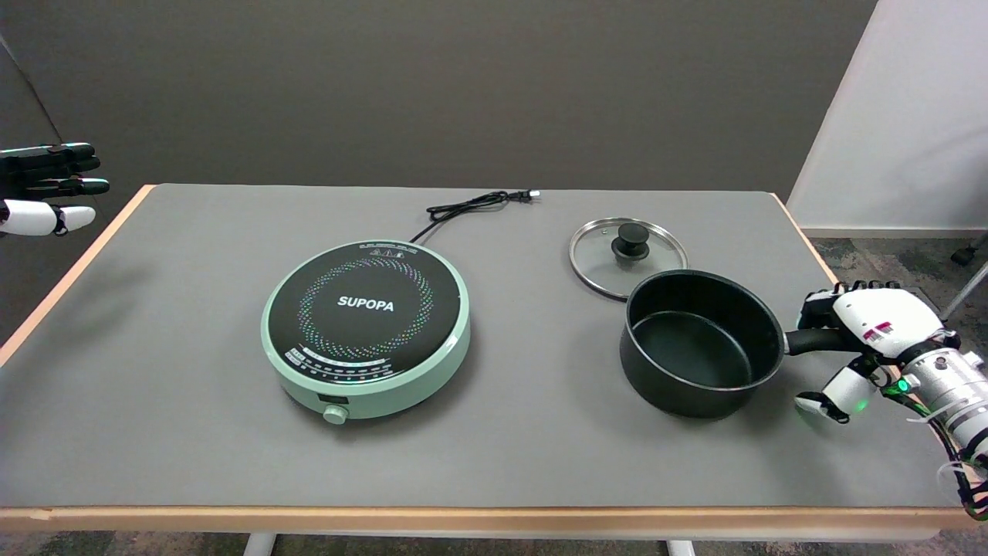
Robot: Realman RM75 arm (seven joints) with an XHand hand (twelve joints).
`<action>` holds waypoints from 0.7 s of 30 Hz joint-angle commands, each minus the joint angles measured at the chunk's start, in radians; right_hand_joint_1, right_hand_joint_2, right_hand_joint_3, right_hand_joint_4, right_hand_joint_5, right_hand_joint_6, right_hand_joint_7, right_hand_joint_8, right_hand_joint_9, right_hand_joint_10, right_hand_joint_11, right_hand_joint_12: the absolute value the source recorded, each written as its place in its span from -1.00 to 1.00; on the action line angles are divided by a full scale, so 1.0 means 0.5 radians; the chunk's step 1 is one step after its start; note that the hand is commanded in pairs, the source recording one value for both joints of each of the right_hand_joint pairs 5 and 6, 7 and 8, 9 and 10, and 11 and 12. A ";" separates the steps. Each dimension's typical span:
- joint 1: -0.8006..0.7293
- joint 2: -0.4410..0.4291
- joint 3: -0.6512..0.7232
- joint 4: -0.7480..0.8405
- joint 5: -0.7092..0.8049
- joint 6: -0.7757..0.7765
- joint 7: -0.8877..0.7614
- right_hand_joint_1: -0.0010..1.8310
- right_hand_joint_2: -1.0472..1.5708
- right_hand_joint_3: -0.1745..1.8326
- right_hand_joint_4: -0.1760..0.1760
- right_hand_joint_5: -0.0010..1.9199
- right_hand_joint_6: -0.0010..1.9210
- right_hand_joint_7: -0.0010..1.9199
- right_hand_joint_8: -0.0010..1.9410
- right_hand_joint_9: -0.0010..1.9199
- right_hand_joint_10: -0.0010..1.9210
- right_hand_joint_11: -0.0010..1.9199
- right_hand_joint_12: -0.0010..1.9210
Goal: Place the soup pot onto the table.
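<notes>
Dark grey wall behind, a paler wall at the right. In front, a grey-topped desk (pixel 193 432) with a light wooden rim.

Near the desk's middle, a round mint-green induction cooker (pixel 366 328) with a black glass top, nothing on it. Behind it, toward the far edge, a coiled black power cord (pixel 471 205), plug lying loose.

Toward the right edge, a black non-stick soup pot (pixel 698 344), empty, apparently resting flat on the desk surface, well apart from the cooker. Just behind it, a round glass lid with a steel rim and black knob (pixel 627 255), lying flat, its near rim hidden behind the pot's far wall.

Pointing right from the pot, a short black handle (pixel 810 340). Over its end, the white-and-black right hand (pixel 864 347), reaching in from the desk's right edge. Upper fingers draped above the handle, the thumb swung down and away, clear of it. Loosening rather than clamping; whether any finger touches the handle, impossible to tell.

Likely step: letting go, the setting-down seemingly done. Next move probably calls for opening the fingers fully and drawing the hand back to the right without nudging the handle.
</notes>
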 commanded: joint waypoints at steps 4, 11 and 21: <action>-0.103 -0.065 0.135 0.421 -0.078 0.166 0.007 0.07 -0.51 0.16 -0.34 -0.56 -0.56 -0.56 -0.56 -0.56 -0.56 -0.56 -0.56; -0.086 -0.160 0.226 0.679 -0.006 0.162 0.007 0.00 -0.46 -0.07 -0.37 -0.81 -0.81 -0.81 -0.81 -0.81 -0.81 -0.81 -0.81; 0.018 -0.188 0.176 0.982 0.083 0.194 0.007 -0.01 -0.41 -0.23 -0.32 -0.94 -0.94 -0.94 -0.95 -0.94 -0.94 -0.94 -0.94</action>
